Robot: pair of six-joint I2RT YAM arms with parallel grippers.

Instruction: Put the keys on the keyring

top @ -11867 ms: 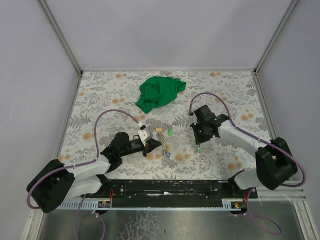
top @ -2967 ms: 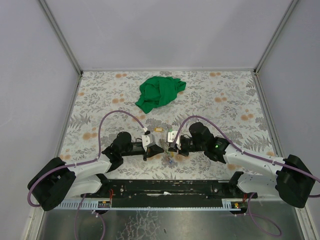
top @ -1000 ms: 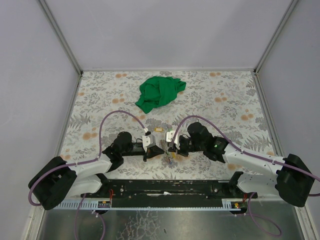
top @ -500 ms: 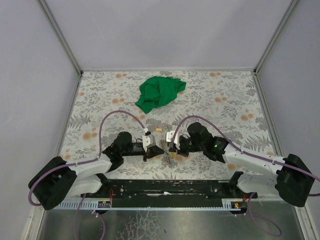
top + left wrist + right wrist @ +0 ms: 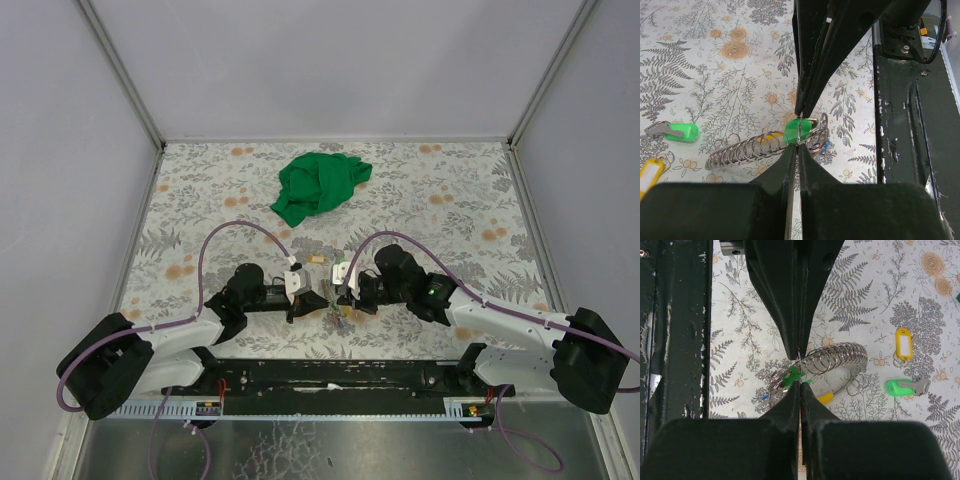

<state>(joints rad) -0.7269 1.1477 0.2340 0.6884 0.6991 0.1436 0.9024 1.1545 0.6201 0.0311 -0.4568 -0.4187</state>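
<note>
At the middle of the counter's (image 5: 450,200) near edge, the left gripper (image 5: 798,129) pinches the keyring (image 5: 824,131). The right gripper (image 5: 799,370) clamps a green-tagged key (image 5: 791,374) against it. Twelve seconds ago the right gripper stood well apart.

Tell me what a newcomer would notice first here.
The left tool and right tool meet tip to tip at the near centre of the table, pinching a coiled silvery keyring and a green-tagged key between them. Behind them, a crumpled green cloth lies toward the far edge.
</note>
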